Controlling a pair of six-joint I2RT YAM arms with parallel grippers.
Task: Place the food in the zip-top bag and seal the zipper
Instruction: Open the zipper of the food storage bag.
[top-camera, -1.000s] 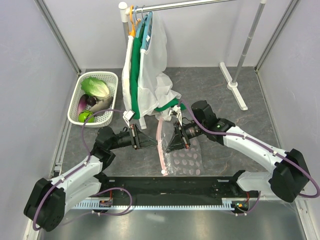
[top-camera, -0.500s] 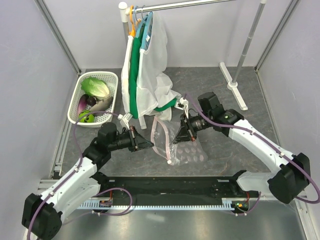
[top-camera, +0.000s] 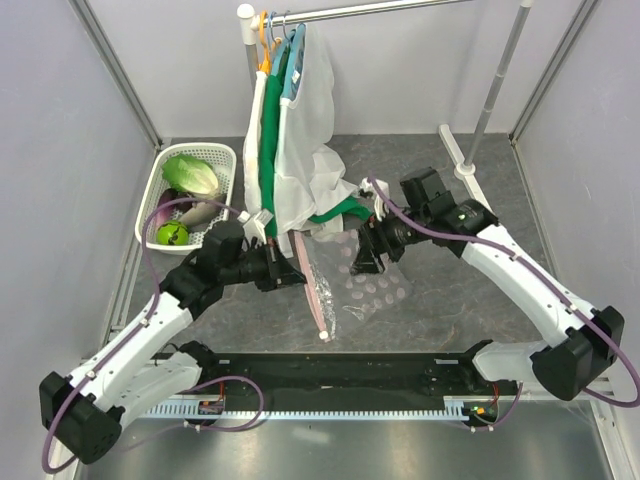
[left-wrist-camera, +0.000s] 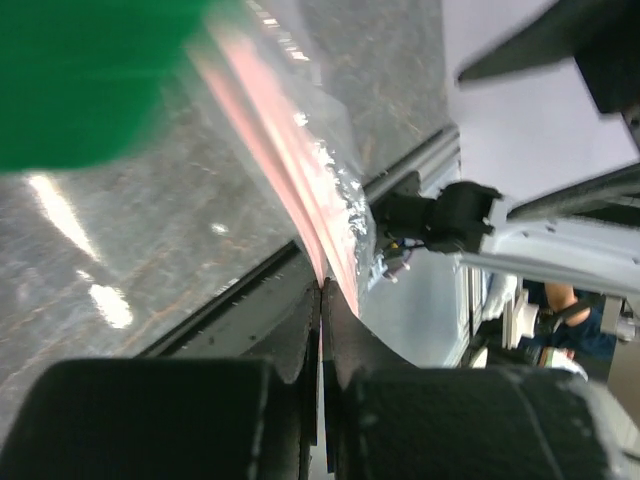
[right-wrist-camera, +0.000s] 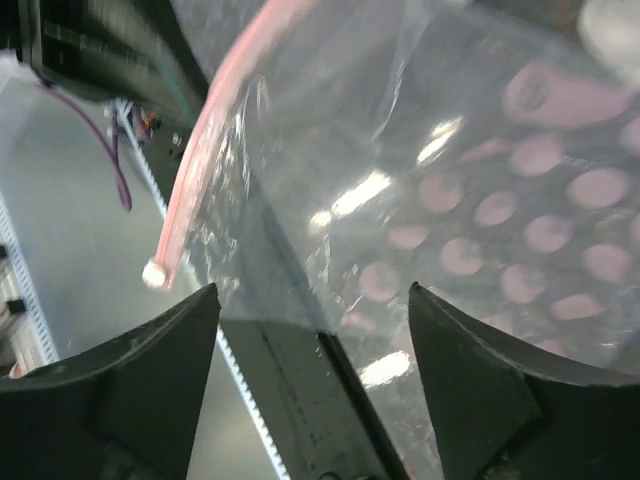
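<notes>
Pinching the pink zipper (top-camera: 316, 295) at the mouth of the clear zip-top bag (top-camera: 372, 292), the left claw (top-camera: 298, 274) is clamped tight mid-tabletop (top-camera: 440, 320). The right claw (top-camera: 362, 262) gapes wide just beside the bag, gripping nothing. Far left, the food (top-camera: 190, 176) sits in a white basket (top-camera: 236, 170).

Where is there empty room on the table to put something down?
Bare tabletop lies between the hanging clothes and the white rack foot, and again between the right arm and the black rail. The middle is crowded with the zip-top bag and the left arm. The basket holds the food.
</notes>
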